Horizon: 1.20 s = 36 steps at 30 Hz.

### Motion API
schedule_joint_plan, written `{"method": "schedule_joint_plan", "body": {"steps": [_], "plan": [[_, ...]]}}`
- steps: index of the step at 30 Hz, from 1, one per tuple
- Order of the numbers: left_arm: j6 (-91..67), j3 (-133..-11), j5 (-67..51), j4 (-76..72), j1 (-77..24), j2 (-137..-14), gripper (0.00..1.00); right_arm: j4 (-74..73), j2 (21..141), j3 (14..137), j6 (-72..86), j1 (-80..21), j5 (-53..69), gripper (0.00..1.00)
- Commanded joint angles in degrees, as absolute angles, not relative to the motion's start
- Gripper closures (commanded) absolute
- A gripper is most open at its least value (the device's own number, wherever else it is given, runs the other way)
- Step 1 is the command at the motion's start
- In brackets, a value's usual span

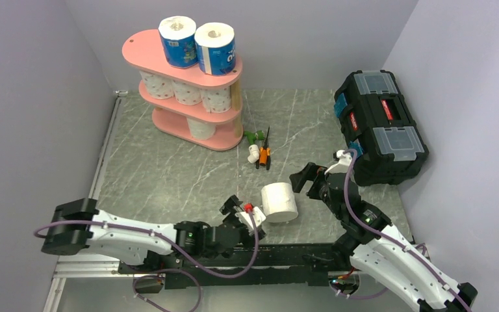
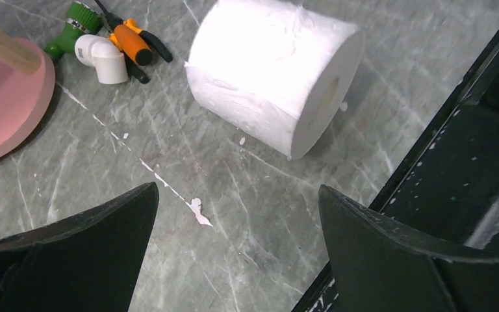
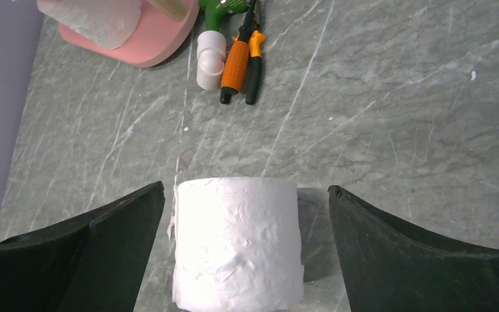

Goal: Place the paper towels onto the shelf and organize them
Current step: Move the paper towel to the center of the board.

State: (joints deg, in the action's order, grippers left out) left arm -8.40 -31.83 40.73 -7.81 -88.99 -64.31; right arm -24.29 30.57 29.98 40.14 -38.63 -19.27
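Observation:
A plain white paper towel roll (image 1: 279,201) lies on its side on the grey table near the front. My right gripper (image 1: 307,184) is open just right of it; in the right wrist view the roll (image 3: 237,240) sits between the open fingers (image 3: 247,188) with a gap on each side. My left gripper (image 1: 243,211) is open and empty just left of the roll, which lies ahead of its fingers in the left wrist view (image 2: 273,71). The pink shelf (image 1: 149,45) stands at the far left. It holds two blue-wrapped rolls (image 1: 179,42) on top, three pink-dotted rolls (image 1: 187,92) in the middle and a plain roll (image 1: 201,128) at the bottom.
A black toolbox (image 1: 380,127) stands at the right wall. Orange-handled pliers (image 1: 264,156) and a white-and-green plastic tool (image 1: 253,148) lie right of the shelf's foot. A black rail (image 1: 286,257) runs along the front edge. Walls close in on the left, back and right.

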Motion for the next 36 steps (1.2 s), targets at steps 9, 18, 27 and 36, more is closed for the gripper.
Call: {"method": "schedule_joint_plan", "body": {"steps": [9, 18, 27, 36], "plan": [[-0.7, -38.1, 43.4, -24.1, -90.4, -80.6, 0.01, -25.6, 28.6, 29.8, 40.1, -38.8, -21.0, 0.00], [1.6, -42.0, 44.2, -30.2, -90.4, -90.8, 0.01, -25.7, 28.6, 29.5, 39.9, -38.7, -21.1, 0.00], [0.9, -44.9, 47.2, -31.4, -87.8, -97.2, 0.01, -27.2, 26.9, 29.7, 39.8, -38.8, -21.5, 0.00], [2.3, -47.2, 51.6, -32.6, -86.6, -102.0, 0.05, -27.4, 27.5, 30.2, 39.1, -38.7, -21.9, 0.00]]}}
